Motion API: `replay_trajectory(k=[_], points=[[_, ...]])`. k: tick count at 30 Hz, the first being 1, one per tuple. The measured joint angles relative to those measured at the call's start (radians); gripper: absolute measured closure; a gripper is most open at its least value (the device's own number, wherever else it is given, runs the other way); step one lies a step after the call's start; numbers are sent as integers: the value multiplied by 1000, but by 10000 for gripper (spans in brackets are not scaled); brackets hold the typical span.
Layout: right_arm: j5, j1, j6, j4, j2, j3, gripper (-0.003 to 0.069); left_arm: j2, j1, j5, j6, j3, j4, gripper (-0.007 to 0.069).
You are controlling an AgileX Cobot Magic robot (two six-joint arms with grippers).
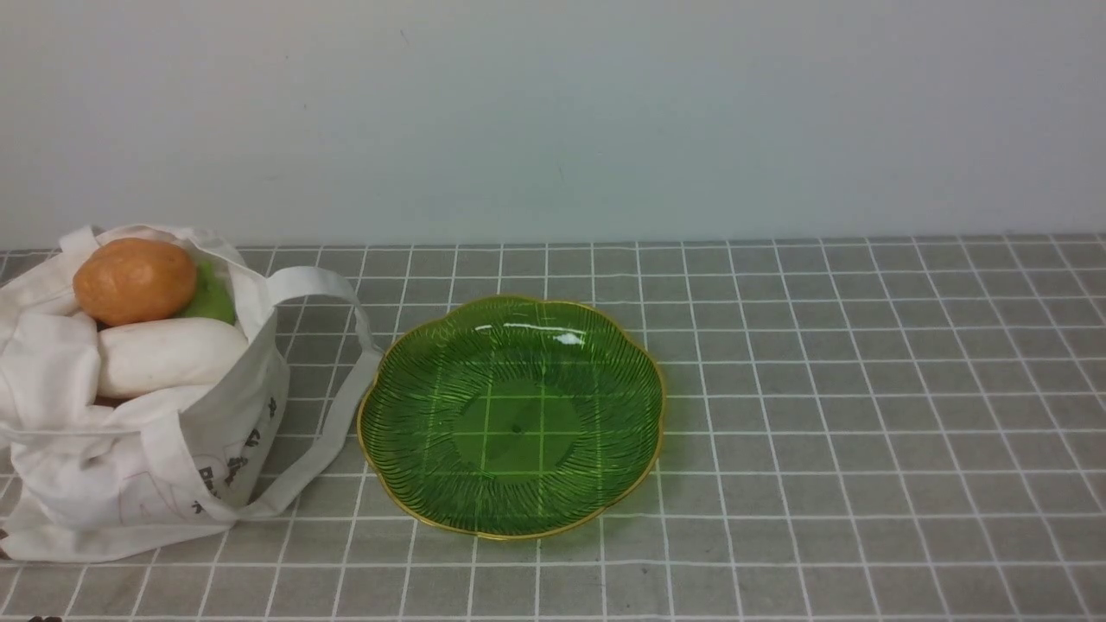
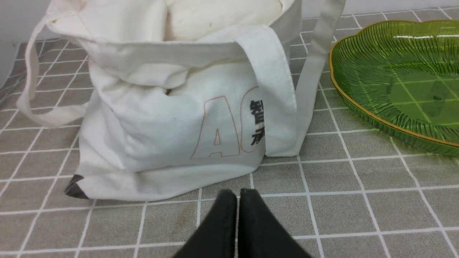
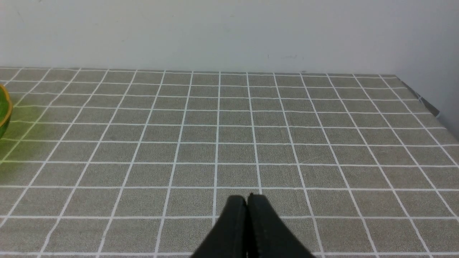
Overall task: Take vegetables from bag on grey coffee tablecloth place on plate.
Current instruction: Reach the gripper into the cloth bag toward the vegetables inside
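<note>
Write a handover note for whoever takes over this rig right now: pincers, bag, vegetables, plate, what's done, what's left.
The left pincer is shut and empty, facing the printed side of the bag. The right pincer is shut and empty, facing bare tablecloth.
The bag sits at the left of the tablecloth. An orange vegetable, a white vegetable and a green vegetable show in its mouth. The plate lies to the right of the bag, with nothing on it.
Done: nothing yet.
Left: move all three visible vegetables to the plate.

vegetables (image 1: 164, 354) in open white bag (image 1: 104, 484) | green plate (image 1: 415, 449) beside, on tablecloth (image 1: 864, 389)
</note>
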State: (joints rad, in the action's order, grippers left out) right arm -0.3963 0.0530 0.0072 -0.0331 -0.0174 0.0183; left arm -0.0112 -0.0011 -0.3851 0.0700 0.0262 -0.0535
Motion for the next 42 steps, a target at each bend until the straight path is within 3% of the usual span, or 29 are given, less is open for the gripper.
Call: replay_trajectory(k=[7,10,13,14,18,23,25,27,29,32,33,35,40,42], points=[[0,0,0,0,0,0,672,0,0,23,-9,1,-34,629],[0,0,0,0,0,0,672,0,0,74,-70,2,-156,629],[0,0,0,0,0,0,672,0,0,139,-154,2,-390,629],[0,0,0,0,0,0,672,0,0,143,-157,2,-401,629],[0,0,0,0,0,0,672,0,0,269,-184,3,-609,629],[0,0,0,0,0,0,672,0,0,641,-236,-15,-861,629],[0,0,0,0,0,0,672,0,0,715,-257,-82,-894,629],[0,0,0,0,0,0,672,1,0,729,-240,-184,-848,629],[0,0,0,0,0,0,672,21,0,664,-171,-320,-709,629],[0,0,0,0,0,0,672,131,0,406,-48,-560,-435,629],[0,0,0,0,0,0,672,152,0,359,-44,-575,-421,629],[0,0,0,0,0,0,672,325,0,10,-7,-755,-277,629],[0,0,0,0,0,0,672,703,0,-585,39,-992,-152,629],[0,0,0,0,0,0,672,828,0,-710,80,-1049,-132,629]])
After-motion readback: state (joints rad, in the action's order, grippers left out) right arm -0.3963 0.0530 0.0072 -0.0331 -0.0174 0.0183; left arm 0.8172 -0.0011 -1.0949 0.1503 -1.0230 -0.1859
